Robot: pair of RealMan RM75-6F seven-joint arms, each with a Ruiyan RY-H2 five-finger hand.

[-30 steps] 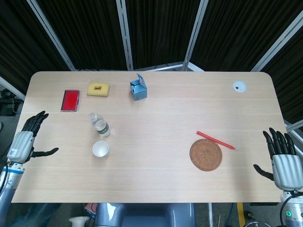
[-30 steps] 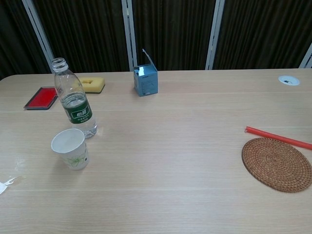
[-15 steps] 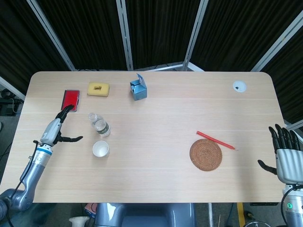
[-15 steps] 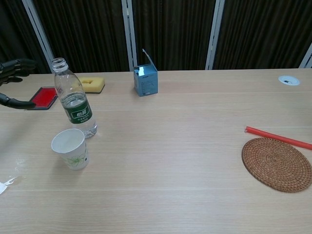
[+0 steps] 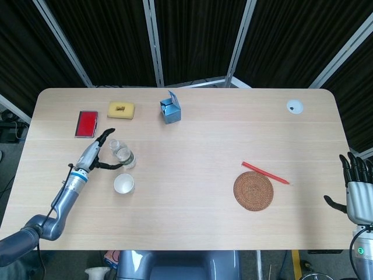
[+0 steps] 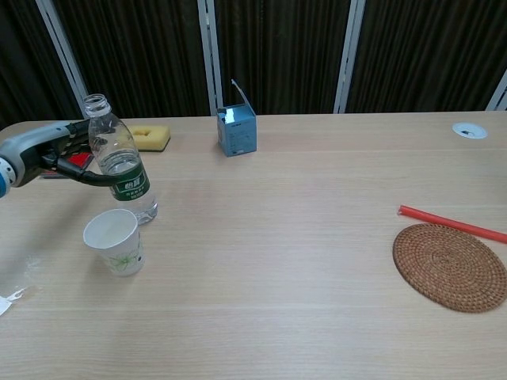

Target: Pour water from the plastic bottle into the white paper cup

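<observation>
A clear plastic bottle (image 5: 123, 155) (image 6: 120, 161) with a green label stands upright and uncapped at the table's left. It holds a little water. The white paper cup (image 5: 123, 184) (image 6: 116, 241) stands just in front of it, upright and empty. My left hand (image 5: 96, 153) (image 6: 54, 150) is at the bottle's left side with its fingers apart. The thumb reaches along the label's front and the other fingers go behind; no firm grip shows. My right hand (image 5: 358, 189) hangs open off the table's right edge, far from both.
A red flat case (image 5: 86, 123), a yellow sponge (image 5: 120, 109) (image 6: 149, 136) and an open blue box (image 5: 170, 109) (image 6: 236, 131) lie behind the bottle. A woven coaster (image 5: 253, 191) (image 6: 449, 266) and a red stick (image 5: 265, 173) (image 6: 451, 223) lie at the right. A white grommet (image 5: 294, 106) sits far right.
My left hand has swept from the table's left edge rightward across the table to the bottle's side. My right hand has drifted slightly further right. Bottle and cup stand unmoved.
</observation>
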